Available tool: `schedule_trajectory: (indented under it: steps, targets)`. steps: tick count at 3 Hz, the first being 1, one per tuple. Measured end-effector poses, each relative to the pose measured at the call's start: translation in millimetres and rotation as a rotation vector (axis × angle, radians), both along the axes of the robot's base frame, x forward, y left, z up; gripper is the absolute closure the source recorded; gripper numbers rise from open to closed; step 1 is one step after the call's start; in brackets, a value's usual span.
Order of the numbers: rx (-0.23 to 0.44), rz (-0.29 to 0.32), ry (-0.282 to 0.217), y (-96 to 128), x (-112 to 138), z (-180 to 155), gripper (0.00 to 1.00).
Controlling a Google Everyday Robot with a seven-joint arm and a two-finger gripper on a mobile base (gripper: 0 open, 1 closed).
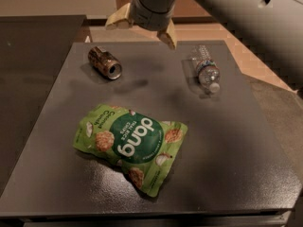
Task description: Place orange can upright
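The orange can [104, 62] lies on its side at the back left of the dark table [227, 141], its open silver end facing front right. My gripper [143, 28] hangs above the table's back edge, up and to the right of the can and not touching it. Its two tan fingers [168, 35] are spread wide apart with nothing between them. The grey arm runs off to the upper right.
A clear plastic water bottle [206, 71] lies on its side at the back right. A green snack bag [130, 144] lies flat in the middle front. A darker surface [28, 70] adjoins the table on the left.
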State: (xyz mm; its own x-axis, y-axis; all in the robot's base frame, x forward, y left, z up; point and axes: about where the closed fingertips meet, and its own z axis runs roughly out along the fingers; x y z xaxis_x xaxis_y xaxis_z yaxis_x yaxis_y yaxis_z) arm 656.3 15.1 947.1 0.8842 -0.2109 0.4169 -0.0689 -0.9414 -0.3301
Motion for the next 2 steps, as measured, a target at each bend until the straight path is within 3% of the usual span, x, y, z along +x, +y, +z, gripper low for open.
schedule_trajectory:
  steps: [1,2]
  targets:
    - [0.001,-0.002,0.001,0.1,-0.1,0.1,0.00]
    - [-0.051,0.066,0.022,7.4,4.5,-2.9,0.00]
